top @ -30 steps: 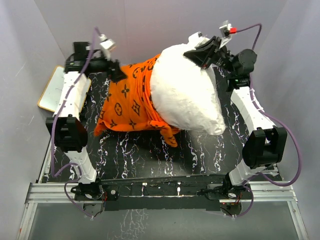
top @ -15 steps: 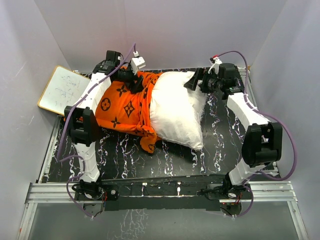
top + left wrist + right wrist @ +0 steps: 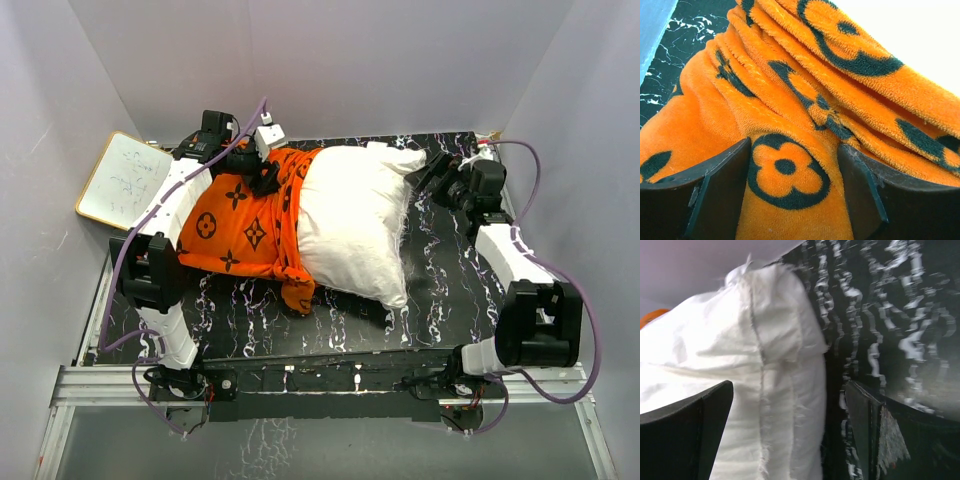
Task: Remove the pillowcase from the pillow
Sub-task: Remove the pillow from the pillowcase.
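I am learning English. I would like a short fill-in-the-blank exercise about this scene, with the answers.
The pillowcase is ___ with black motifs.
The pillow is plain ___.
The left gripper has the ___ between its fingers.
The right gripper is ___, not shut.
Missing words: orange; white; pillowcase; open.

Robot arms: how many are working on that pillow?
2. The left arm comes in from the left, the left gripper closing on the orange pillowcase. The right arm is on the right, the right gripper open at the white pillow's far corner. None looks hidden.
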Controlling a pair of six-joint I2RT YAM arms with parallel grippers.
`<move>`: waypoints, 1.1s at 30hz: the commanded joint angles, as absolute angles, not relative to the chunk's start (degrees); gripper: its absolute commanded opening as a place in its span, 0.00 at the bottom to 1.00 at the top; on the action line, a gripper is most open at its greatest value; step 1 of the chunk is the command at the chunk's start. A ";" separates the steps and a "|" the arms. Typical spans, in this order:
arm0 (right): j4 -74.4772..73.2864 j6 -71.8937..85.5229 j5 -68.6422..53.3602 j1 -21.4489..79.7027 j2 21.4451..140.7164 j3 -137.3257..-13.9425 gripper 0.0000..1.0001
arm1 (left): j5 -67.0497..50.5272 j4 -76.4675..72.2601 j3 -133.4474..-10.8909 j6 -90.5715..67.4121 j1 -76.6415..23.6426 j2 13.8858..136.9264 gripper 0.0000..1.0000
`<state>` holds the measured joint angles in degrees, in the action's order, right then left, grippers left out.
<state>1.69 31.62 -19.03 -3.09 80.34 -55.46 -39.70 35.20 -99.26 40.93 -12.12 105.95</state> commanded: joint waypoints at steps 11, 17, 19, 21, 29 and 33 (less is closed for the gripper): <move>59.66 65.05 -44.98 8.48 97.60 -55.04 0.98 | -37.84 46.19 -93.84 39.00 -15.31 106.22 0.60; 55.85 61.77 -46.92 11.77 99.33 -58.86 0.98 | -37.65 45.50 -94.17 38.98 -16.62 106.03 0.57; 55.88 60.03 -48.41 13.30 99.30 -59.35 0.98 | -37.95 45.28 -94.13 38.62 -17.33 106.08 0.56; 51.97 54.22 -51.08 15.65 99.48 -61.16 0.98 | -37.86 45.01 -94.13 38.21 -18.57 106.19 0.55; 28.94 35.19 -50.51 18.11 101.38 -67.43 0.38 | -36.70 46.26 -95.16 37.52 -23.56 105.60 0.53; 7.93 21.15 -42.47 17.07 102.73 -78.65 0.08 | -39.14 48.75 -98.87 34.75 -25.61 105.03 0.53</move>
